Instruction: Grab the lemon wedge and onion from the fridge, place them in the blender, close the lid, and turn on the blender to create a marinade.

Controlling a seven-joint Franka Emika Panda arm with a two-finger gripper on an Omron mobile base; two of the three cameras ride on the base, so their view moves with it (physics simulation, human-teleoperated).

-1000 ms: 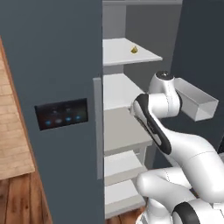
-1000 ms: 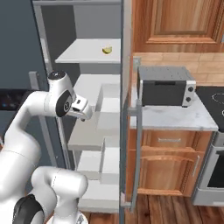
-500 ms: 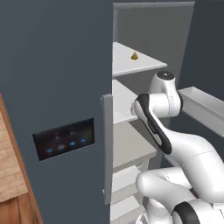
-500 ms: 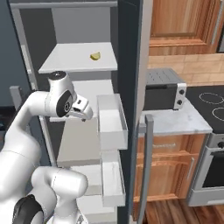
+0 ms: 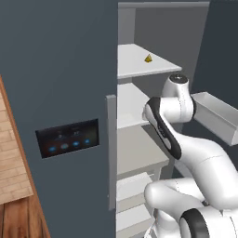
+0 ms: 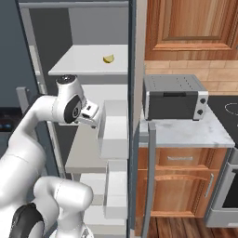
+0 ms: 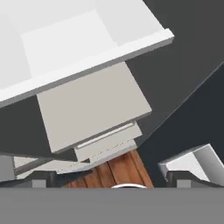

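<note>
no readable text, labels or signs

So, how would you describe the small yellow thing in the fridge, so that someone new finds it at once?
Look into the open slate-grey fridge, at its top pale grey shelf. The lemon wedge lies there alone, toward the right side as the right base view shows it. It is the one small yellow thing among plain grey shelves and door bins.

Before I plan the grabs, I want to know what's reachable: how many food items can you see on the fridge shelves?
1: the lemon wedge on the top shelf. No onion is visible; it may be hidden by the door bins or the arm.
</note>
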